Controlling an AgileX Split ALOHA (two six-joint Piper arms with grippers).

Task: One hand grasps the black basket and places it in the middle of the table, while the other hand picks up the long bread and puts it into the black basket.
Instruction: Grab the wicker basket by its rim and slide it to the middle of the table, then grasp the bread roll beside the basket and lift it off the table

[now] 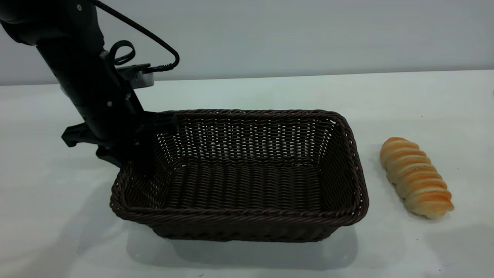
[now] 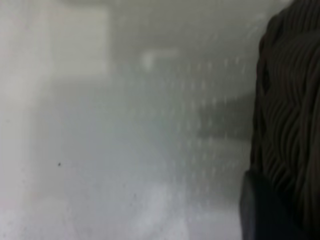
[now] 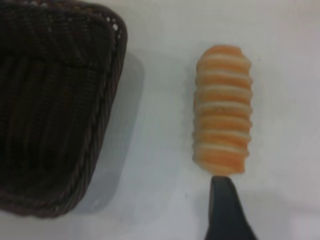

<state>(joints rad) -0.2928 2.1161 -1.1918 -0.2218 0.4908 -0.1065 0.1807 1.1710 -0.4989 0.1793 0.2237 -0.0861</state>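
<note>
The left arm's black gripper [image 1: 144, 148] is opening at the left rim of the large dark woven wicker basket [image 1: 247, 216], which is sitting mid-table on the white tabletop [image 1: 424, 100]. The golden-orange ridged bread roll [image 1: 416, 177] is lying just right of it, untouched. Whether the right gripper [image 3: 227, 210] above it is open, the views cannot tell.
</note>
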